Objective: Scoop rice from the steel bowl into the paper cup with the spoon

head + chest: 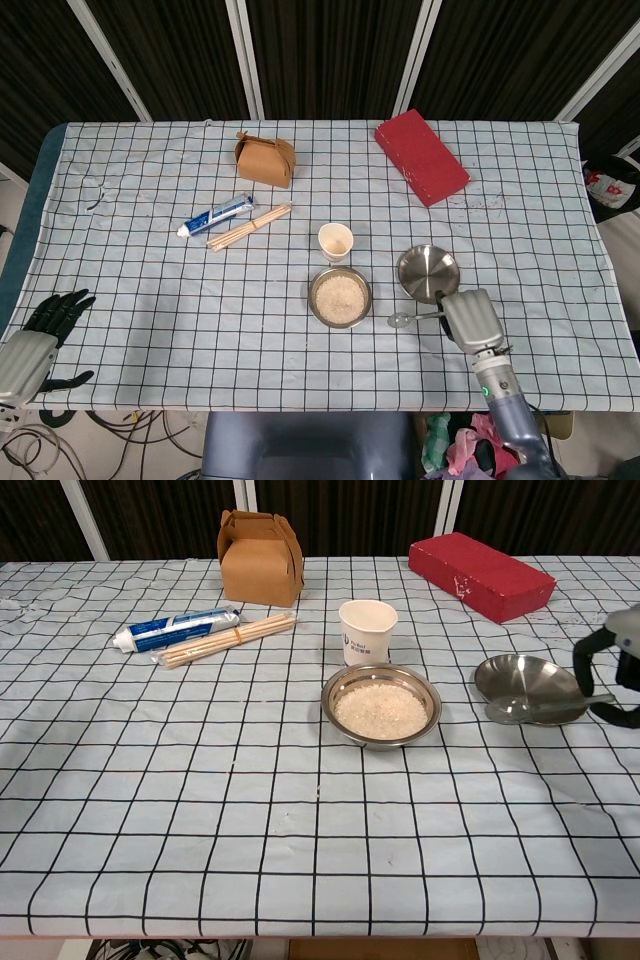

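The right hand [470, 318] grips the spoon [412, 319] by its handle, lifted off the counter [150, 300] — the carry toward the rice bowl [340, 297], just left. Next, I judge, the spoon must dip into the rice, then tip into the paper cup [336, 241] behind; the left hand [45, 325] rests open, holding nothing.

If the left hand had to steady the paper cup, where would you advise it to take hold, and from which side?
Grip the paper cup around its mid wall, coming from its left. It stands upright with an open mouth, so a top grasp would block pouring; the steel bowl of rice sits close in front, and the left side is bare cloth.
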Controlling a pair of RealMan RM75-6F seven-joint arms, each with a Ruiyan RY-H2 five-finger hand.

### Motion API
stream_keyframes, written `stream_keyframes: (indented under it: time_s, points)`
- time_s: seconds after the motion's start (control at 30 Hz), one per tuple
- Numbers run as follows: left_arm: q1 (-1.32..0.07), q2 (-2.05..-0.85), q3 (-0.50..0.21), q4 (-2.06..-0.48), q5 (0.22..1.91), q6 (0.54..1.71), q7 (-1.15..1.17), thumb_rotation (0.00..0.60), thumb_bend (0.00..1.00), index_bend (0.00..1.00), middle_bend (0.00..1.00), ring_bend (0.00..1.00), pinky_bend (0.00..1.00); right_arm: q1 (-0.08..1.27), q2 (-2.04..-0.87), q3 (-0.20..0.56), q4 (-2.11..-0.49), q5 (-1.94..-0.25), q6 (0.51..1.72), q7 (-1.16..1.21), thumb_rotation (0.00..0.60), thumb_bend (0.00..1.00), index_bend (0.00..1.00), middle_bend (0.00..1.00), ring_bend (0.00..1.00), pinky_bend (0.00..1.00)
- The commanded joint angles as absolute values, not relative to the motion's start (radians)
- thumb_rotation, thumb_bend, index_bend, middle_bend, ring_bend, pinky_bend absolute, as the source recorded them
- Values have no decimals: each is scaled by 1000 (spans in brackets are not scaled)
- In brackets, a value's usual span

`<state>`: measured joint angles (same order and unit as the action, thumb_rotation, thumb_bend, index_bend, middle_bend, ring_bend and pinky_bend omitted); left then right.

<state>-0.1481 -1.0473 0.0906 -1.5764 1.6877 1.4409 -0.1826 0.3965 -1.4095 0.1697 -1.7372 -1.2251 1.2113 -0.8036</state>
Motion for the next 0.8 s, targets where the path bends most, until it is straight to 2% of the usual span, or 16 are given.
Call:
stream_keyframes:
  time_s: [0.03, 0.23, 0.43, 0.6, 0.8]
  points:
    - [-148, -1047, 90, -1576, 1689, 1442, -186, 600, 24, 0, 0, 0, 0, 497, -1487, 244, -1794, -1109, 1229, -1015, 600, 399, 630, 1000, 1000, 1000]
    - [-150, -1042, 88, -1580, 1685, 1441, -204, 600, 23, 0, 0, 0, 0, 611, -1598, 313, -1781, -999, 1295, -1238, 600, 410, 631, 1000, 1000, 1000]
    - [-153, -1037, 86, -1584, 1683, 1440, -222, 600, 23, 0, 0, 0, 0, 698, -1689, 330, -1704, -1016, 1353, -1360, 600, 413, 638, 1000, 1000, 1000]
    - [-154, -1032, 86, -1581, 1690, 1446, -230, 600, 24, 0, 0, 0, 0, 751, -1727, 286, -1586, -1098, 1364, -1406, 600, 416, 640, 1000, 1000, 1000]
    - [-155, -1031, 84, -1580, 1693, 1452, -244, 600, 23, 0, 0, 0, 0, 756, -1726, 198, -1484, -1167, 1355, -1428, 600, 416, 641, 1000, 1000, 1000]
